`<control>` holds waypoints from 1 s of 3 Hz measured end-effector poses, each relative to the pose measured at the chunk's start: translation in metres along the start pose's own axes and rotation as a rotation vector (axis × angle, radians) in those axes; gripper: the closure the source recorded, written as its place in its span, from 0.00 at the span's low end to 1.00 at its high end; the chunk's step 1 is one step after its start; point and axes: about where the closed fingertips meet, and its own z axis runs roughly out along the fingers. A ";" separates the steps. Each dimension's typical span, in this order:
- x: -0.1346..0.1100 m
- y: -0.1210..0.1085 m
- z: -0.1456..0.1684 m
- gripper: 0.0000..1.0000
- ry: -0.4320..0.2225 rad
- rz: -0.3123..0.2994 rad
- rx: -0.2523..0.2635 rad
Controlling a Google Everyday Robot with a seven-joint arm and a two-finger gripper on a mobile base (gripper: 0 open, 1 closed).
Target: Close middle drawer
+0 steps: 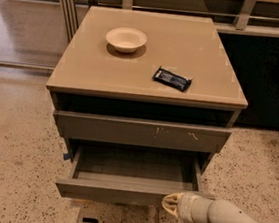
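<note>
Grey-brown middle drawer point(115, 194); cream gripper point(171, 205) at its front's right end; tan cabinet top point(197, 49); cream bowl point(126, 38); black packet point(172, 79); speckled beige floor point(12, 169).

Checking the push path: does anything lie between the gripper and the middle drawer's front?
Nothing that the camera view shows: the gripper appears to sit right at the front of the open middle drawer, near its end on the picture's right, with no object between them.

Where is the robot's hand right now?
The gripper is low in the camera view, right of centre, at the front edge of the open middle drawer, below the scratched drawer.
</note>
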 end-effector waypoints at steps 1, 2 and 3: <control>-0.004 -0.029 0.012 1.00 -0.039 -0.052 0.100; -0.004 -0.049 0.020 1.00 -0.058 -0.068 0.144; 0.000 -0.074 0.028 1.00 -0.053 -0.066 0.169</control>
